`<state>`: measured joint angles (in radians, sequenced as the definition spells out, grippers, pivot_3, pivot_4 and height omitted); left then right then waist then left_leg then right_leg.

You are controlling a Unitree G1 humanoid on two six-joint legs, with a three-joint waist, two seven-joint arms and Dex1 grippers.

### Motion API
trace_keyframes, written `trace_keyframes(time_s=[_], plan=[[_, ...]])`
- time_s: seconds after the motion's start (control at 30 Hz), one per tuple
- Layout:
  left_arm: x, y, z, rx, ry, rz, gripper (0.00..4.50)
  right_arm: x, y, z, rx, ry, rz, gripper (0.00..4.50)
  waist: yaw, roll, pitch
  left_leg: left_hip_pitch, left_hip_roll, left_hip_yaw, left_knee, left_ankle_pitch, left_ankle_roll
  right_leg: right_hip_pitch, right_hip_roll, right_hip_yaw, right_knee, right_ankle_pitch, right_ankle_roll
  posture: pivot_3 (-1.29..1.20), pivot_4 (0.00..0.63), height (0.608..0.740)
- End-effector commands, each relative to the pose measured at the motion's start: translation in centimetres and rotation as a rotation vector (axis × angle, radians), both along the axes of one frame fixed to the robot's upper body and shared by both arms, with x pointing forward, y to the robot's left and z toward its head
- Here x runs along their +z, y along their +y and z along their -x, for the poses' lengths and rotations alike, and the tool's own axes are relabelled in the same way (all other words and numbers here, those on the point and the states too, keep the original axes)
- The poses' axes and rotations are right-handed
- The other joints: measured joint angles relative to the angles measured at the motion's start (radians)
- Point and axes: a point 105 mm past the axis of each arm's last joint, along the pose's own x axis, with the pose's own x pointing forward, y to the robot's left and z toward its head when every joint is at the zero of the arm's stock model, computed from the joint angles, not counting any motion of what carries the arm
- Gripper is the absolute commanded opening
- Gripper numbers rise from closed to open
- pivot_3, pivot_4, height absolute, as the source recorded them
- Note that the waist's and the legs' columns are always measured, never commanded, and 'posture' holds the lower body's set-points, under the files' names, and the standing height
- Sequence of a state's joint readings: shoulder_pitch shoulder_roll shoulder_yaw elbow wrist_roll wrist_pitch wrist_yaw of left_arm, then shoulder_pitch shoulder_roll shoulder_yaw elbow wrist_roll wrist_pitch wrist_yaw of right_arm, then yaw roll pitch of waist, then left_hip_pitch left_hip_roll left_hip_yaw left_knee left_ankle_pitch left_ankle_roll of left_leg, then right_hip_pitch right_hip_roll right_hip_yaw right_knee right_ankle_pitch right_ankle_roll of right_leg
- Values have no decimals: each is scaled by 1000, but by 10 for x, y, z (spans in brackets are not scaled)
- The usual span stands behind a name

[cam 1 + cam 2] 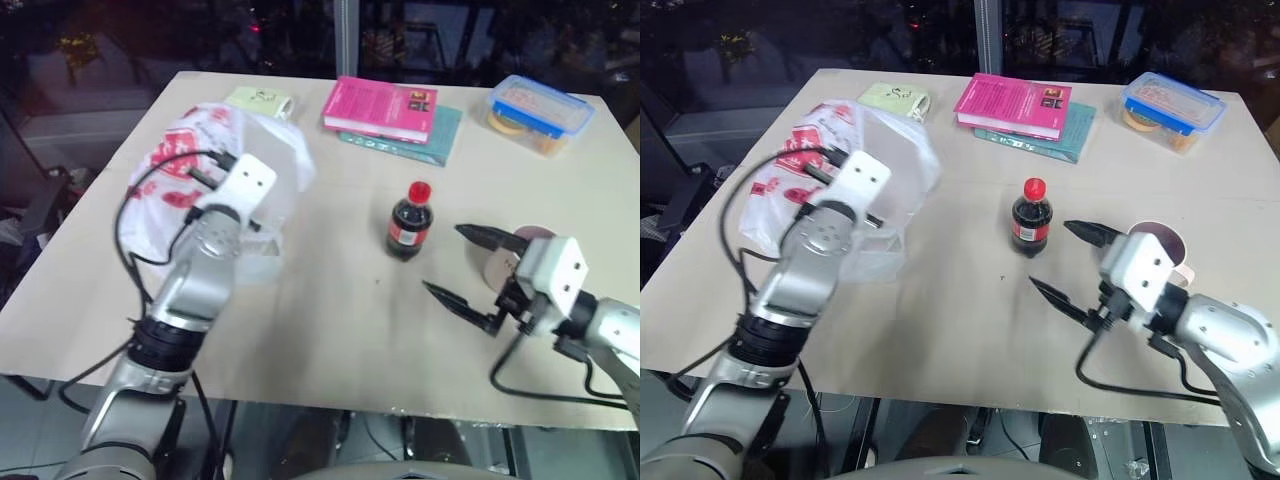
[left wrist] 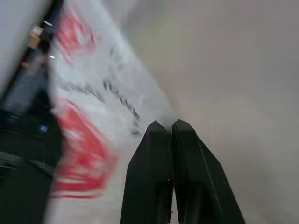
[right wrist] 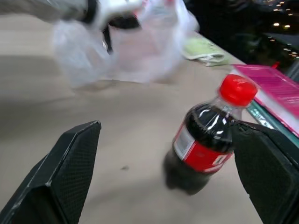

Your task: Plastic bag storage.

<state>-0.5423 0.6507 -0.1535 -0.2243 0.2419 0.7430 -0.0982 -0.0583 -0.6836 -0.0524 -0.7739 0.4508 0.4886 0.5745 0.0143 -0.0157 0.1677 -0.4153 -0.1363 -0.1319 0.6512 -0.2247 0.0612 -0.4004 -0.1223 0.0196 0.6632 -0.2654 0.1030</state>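
the left hand (image 2: 167, 128) apparently pinches the blurred plastic bag (image 2: 88, 116), its contact point hidden.

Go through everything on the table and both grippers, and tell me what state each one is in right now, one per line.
plastic bag: partly lifted, pinched by the left gripper
left gripper: shut on the bag
right gripper: open, holding nothing
cola bottle: upright, red cap on
pink book: closed, lying on the teal book
plastic box: blue lid on
green cloth: folded, flat
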Motion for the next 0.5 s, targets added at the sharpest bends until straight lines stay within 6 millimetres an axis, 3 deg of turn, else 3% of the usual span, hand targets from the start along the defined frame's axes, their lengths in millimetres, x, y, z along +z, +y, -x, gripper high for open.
trace_keyframes(time_s=[0.03, 0.17, 0.27, 0.5], plan=[[40, -8, 14, -102, -111, 66, 67, 2, 8, -26, -116, -11, -13, 4500, 0, 0, 0, 0, 0, 0, 0, 0, 0, 0, 0, 0, 0, 0, -1, 0, 150, 740], [58, -8, 23, -154, -113, 131, 67, 14, 12, -54, -235, 26, -104, 4500, -1, 0, 0, -1, 0, -1, 0, 0, 0, -1, 1, -1, 0, 0, -1, 0, 150, 740], [60, -8, 25, -175, -76, 156, 67, 19, 16, -66, -263, 55, -130, 4500, 0, 0, 0, -1, 0, -1, 0, 0, 0, -1, 1, -1, 0, 1, -1, 0, 150, 740], [72, -14, 29, -188, -75, 223, 67, -4, 26, -73, -257, 182, -119, 4500, -2, 0, 0, -1, 0, 0, 0, 0, 0, -1, 1, 0, 1, 1, -1, 0, 150, 740]])
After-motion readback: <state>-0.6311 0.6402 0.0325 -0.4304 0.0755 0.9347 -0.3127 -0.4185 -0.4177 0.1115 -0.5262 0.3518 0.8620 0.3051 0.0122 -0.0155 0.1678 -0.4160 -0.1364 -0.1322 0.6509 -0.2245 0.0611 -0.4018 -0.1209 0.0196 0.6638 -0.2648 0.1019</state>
